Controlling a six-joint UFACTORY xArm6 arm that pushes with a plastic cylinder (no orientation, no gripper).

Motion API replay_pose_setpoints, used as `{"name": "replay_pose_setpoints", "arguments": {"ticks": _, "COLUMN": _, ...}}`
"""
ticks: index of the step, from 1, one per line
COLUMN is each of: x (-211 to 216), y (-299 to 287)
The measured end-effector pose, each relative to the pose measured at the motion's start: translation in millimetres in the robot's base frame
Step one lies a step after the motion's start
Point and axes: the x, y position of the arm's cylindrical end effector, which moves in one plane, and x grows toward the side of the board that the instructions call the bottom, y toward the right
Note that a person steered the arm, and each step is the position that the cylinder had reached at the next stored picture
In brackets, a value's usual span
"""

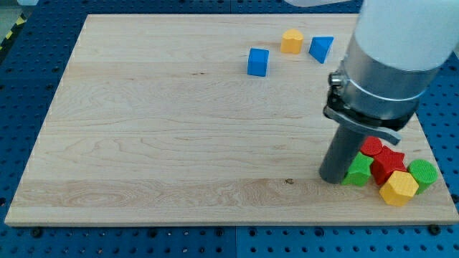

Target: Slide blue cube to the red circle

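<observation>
The blue cube sits near the view's top, right of centre. The red circle lies at the lower right, partly hidden behind my rod. My tip rests on the board just left of the lower-right cluster, touching or nearly touching the green block. The tip is far below and right of the blue cube.
A yellow block and a blue triangle sit right of the blue cube. The lower-right cluster also holds a red star-like block, a yellow block and a green round block. The board's right edge is close.
</observation>
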Motion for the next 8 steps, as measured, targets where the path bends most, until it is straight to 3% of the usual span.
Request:
{"name": "replay_pose_setpoints", "arguments": {"ticks": 2, "x": 0.0, "y": 0.8}}
{"name": "replay_pose_setpoints", "arguments": {"ticks": 5, "x": -40.6, "y": -57.6}}
{"name": "replay_pose_setpoints", "arguments": {"ticks": 8, "x": -134.3, "y": -102.1}}
